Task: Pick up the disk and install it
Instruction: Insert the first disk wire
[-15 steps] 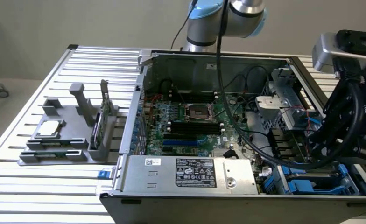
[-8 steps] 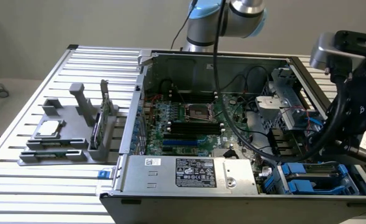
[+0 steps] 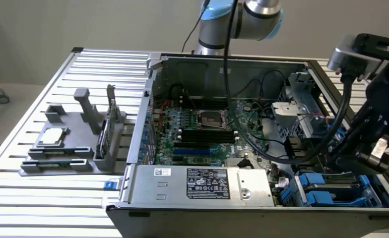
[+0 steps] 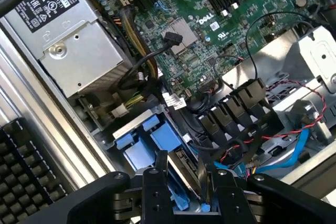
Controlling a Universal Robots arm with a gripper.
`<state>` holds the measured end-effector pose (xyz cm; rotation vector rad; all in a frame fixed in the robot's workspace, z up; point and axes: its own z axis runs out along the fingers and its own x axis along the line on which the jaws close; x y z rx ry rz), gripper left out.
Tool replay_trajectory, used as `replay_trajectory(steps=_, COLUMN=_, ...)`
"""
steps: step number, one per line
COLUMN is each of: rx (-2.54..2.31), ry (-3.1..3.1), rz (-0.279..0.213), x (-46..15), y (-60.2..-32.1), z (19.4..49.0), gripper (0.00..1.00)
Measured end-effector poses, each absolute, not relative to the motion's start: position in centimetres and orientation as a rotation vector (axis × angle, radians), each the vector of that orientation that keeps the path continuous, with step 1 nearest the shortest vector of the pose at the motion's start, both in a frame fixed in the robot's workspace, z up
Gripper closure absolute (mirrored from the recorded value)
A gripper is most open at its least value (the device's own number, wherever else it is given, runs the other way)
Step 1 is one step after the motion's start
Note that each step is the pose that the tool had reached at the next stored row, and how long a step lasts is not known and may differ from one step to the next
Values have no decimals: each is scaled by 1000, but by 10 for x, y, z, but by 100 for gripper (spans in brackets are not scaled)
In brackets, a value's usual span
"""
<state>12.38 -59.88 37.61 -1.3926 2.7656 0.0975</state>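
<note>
Hard to make out the disk (image 4: 180,199): edge-on, mostly hidden between the fingers (image 4: 157,182) of the gripper (image 4: 184,179), clamped on it just above the blue bay (image 3: 327,186). Reads "DELL" on the motherboard (image 4: 247,9); supply label (image 3: 208,182) too small. Leans down into the case (image 3: 214,218) at the exterior view's right.

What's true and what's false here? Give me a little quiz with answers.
1. The computer case is open, its motherboard in sight. True.
2. The gripper is above the grey fixture. False: it is at the drive bay, at the exterior view's right.
3. A small square chip lies on the grey fixture, outside the case. True.
4. The carriers in the drive bay are red. False: they are blue.
</note>
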Motion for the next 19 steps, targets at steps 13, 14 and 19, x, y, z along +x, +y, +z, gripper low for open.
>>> replay_trajectory(steps=13, rx=-1055, ry=2904, rz=89, x=124, y=-599, z=369, gripper=63)
replay_trajectory(steps=14, rx=-1027, ry=2913, rz=88, x=124, y=-599, z=369, gripper=63)
replay_trajectory(steps=19, rx=-893, ry=2955, rz=84, x=124, y=-599, z=366, gripper=63)
